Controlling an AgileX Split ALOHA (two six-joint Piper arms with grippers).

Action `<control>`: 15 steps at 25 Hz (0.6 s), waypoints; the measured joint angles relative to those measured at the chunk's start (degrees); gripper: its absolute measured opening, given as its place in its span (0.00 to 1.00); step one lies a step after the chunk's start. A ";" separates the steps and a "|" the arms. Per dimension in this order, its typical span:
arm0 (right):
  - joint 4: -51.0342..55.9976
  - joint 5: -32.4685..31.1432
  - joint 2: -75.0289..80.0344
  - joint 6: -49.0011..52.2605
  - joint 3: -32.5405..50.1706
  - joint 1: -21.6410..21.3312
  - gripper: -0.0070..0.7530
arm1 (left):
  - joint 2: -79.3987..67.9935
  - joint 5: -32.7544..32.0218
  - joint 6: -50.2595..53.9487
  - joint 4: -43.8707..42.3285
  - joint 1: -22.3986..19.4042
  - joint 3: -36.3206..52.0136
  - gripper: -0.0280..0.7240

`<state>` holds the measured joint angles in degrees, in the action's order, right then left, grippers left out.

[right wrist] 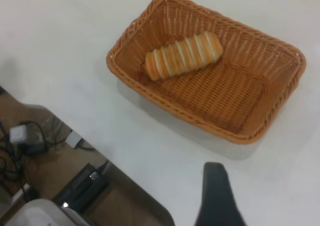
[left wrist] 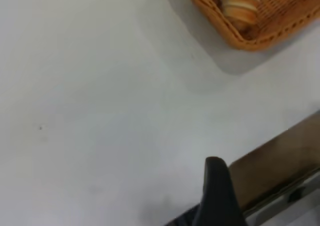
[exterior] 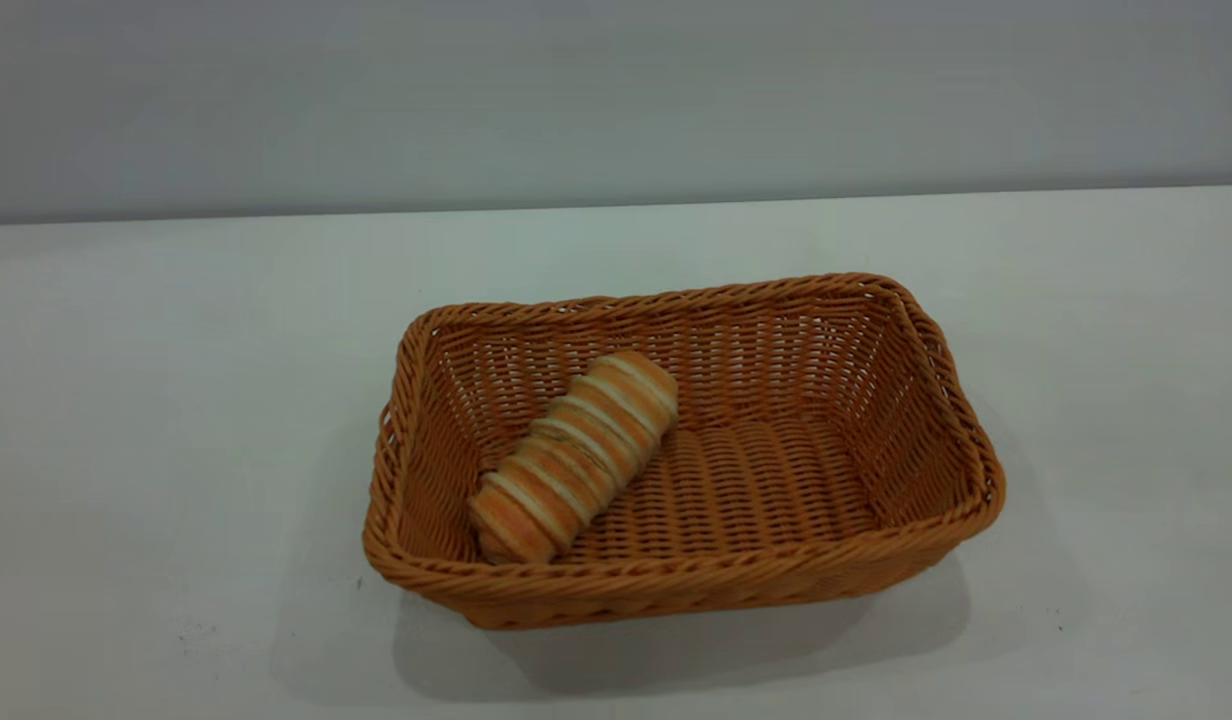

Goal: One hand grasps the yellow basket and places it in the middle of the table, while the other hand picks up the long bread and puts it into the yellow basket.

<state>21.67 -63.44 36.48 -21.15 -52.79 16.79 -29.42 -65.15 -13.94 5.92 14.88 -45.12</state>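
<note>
yellow basket sits about mid-bench, long side across the scene. long bread lies inside it, at the left half, slanted from the near-left corner toward the far wall, resting on the woven floor.

left end effector out over bare bench, well apart from the basket; only one dark finger shows, so apart or together: cannot tell. right end effector likewise clear of the basket's edge; cannot tell either.

judgement: both placements look complete. best move now is to hold both arms clear, avoiding the braided rim.
</note>
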 joint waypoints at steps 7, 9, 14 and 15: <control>-2.16 -2.69 -7.69 2.36 2.81 0.00 0.74 | 17.84 -1.18 2.96 0.00 0.00 7.62 0.79; -3.02 -2.83 -9.85 3.07 5.46 0.00 0.74 | 21.21 -1.23 3.07 0.00 0.00 9.74 0.79; -4.03 -2.89 -14.21 4.39 12.66 0.00 0.74 | 26.10 -1.40 3.84 -1.22 0.00 13.77 0.79; -4.46 -2.89 -15.20 4.51 13.83 0.00 0.74 | 26.44 -1.40 4.36 -1.34 0.00 14.49 0.79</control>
<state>17.21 -66.33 21.28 -16.64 -38.96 16.79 -2.98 -66.55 -9.58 4.58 14.88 -30.63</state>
